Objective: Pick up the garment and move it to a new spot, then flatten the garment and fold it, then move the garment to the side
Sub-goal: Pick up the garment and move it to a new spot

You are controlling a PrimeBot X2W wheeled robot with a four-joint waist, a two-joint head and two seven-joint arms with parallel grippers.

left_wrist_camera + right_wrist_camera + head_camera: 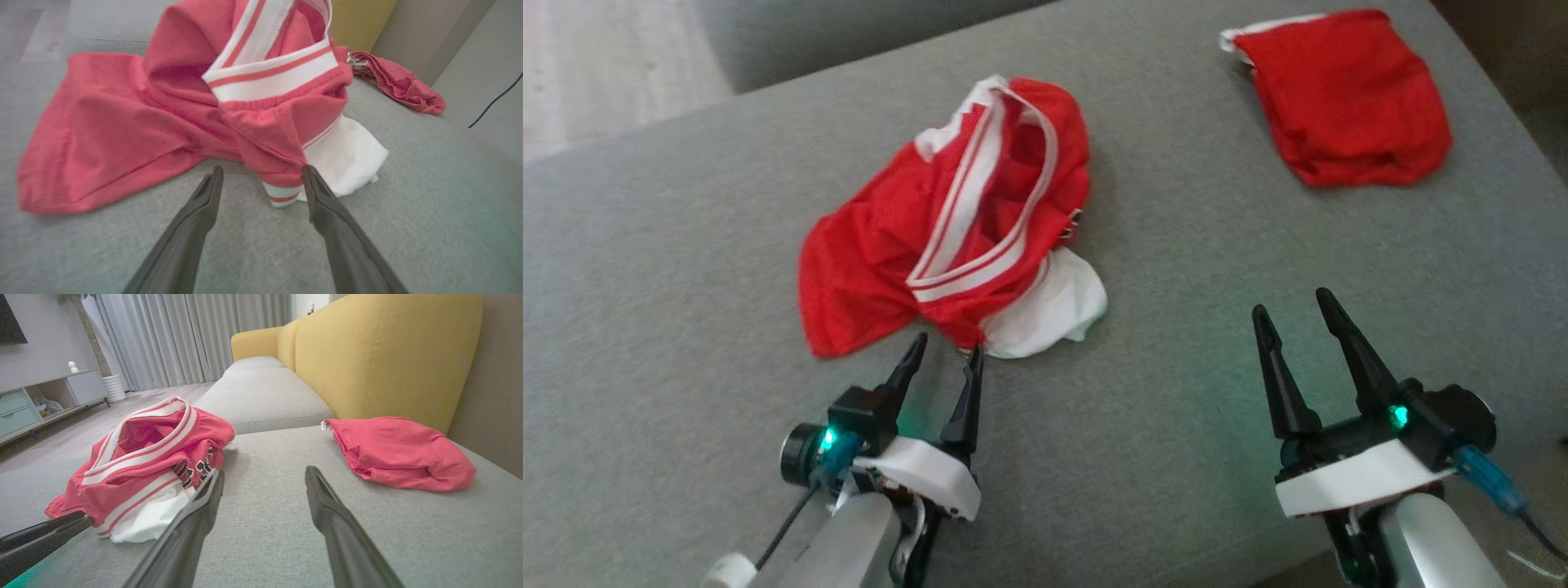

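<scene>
A crumpled red garment (907, 237) with white striped trim and a white part lies on the grey cushion (1160, 269) near its middle. It also fills the upper half of the left wrist view (171, 110) and sits left of centre in the right wrist view (151, 457). My left gripper (947, 347) is open just before the garment's near edge, its fingertips (309, 173) at a striped red corner with nothing clamped. My right gripper (1294, 306) stands open over bare cushion, well to the right of the garment (263, 473).
A second red garment (1347, 94) lies folded at the cushion's far right corner, near the yellow backrest (380, 355). The cushion's far edge drops to a pale floor (605, 65). A cabinet (45, 396) and curtains (184, 335) stand beyond.
</scene>
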